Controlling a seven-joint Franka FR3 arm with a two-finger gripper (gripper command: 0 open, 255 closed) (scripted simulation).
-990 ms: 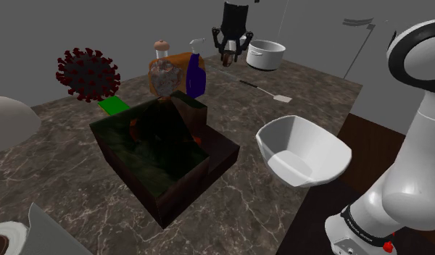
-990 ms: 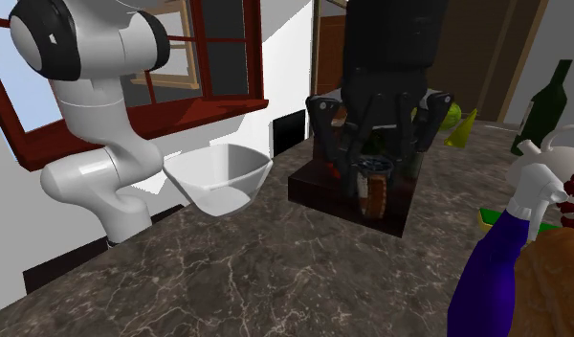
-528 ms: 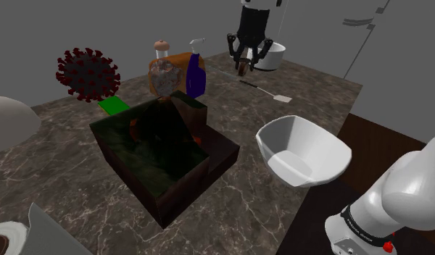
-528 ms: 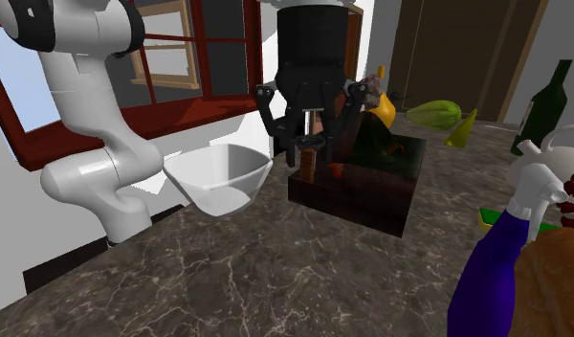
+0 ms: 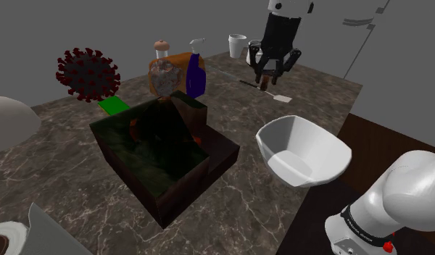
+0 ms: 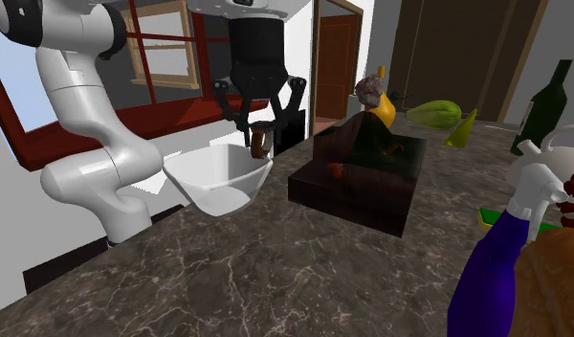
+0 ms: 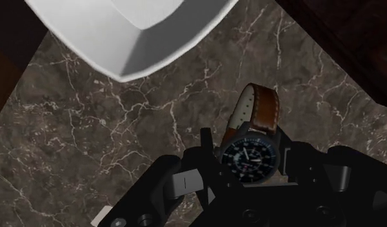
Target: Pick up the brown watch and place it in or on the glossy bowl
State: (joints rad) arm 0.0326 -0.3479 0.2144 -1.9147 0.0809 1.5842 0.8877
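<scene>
The pick-up looks done: the brown watch [image 7: 250, 145] is off the bench [image 5: 64, 170] and hanging in the air, clamped in the gripper [image 6: 259, 144]. The black fingers [image 7: 207, 155] are pressing narrowly on either side of its dark dial, with the brown strap sticking out past their tips.

What remains is the carry and the drop. In the shoulder view the gripper is hanging at about 11 o'clock from the glossy white bowl [image 5: 299, 141], over bare marble and not yet over the bowl's opening. In the second exterior view the watch is showing just above the bowl's rim at roughly 1 o'clock from its centre, but that view is foreshortening the gap. The wrist view is settling it: the bowl is lying ahead of the fingertips with a stretch of bench between it and the watch. So I judge the task as a bit past halfway, with a short move over the bowl, a lowering and a release left to do.

The white arm [image 6: 84, 115] is rising from its stand, folding at a high elbow and reaching out above the bench. The hand is pointing nearly straight down, well clear of the dark open box [image 5: 165, 152] at about 9 o'clock from the bowl.
</scene>
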